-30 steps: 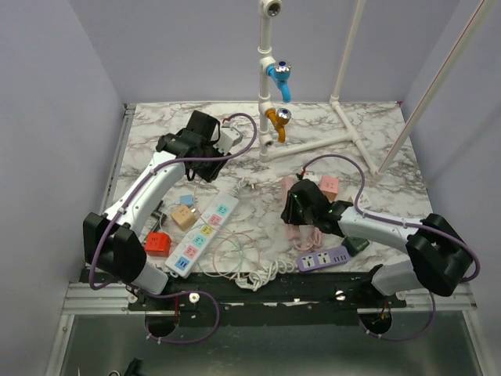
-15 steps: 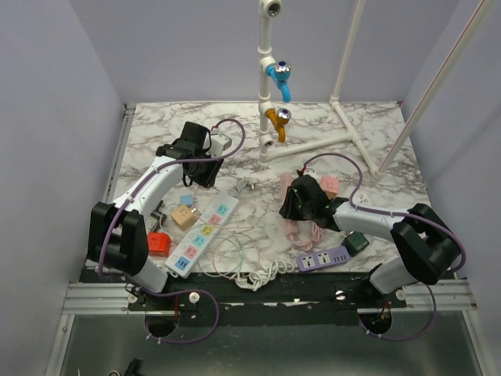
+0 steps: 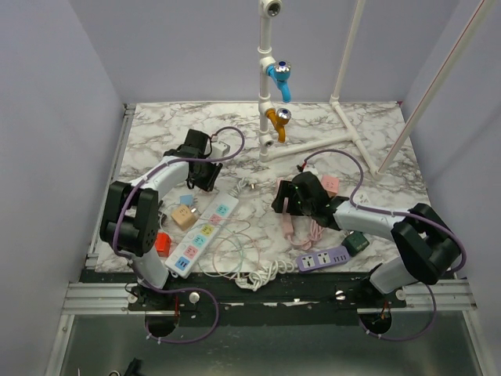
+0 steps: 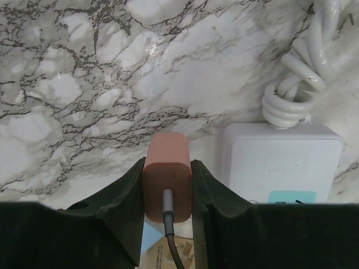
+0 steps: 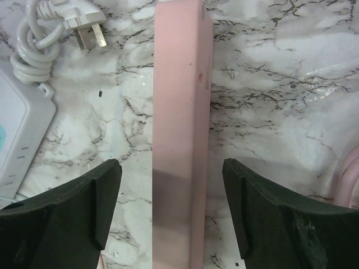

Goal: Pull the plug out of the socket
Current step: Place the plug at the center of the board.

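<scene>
Left wrist view: the plug (image 4: 167, 188) sits squarely between the two black fingers of the left gripper (image 4: 167, 168), which are clamped against its left and right sides. It is a small salmon-pink block with rounded corners and a smooth matte shell. A grey cable (image 4: 171, 235) leaves its near face and drops out of the bottom of the picture. Its far end points out over the marble table (image 4: 84, 84) with no socket on it. Just to its right, apart from it, lies the end of a white power strip (image 4: 280, 157), with a coiled white cord (image 4: 291, 101) at that end.

In the right wrist view, the pink socket strip (image 5: 180, 140) lies lengthwise on the marble, running straight away from the camera. It is a long, narrow, pale pink bar, seen side-on, with one tiny hole near its far end. The right gripper (image 5: 170, 168) straddles it with its fingers spread wide, and bare marble shows on both sides, so neither finger touches it. A white three-pin plug (image 5: 84, 28) lies off to the upper left.

In the top external view, the plug is held at the left of the table, well apart from the pink strip near the middle.
</scene>
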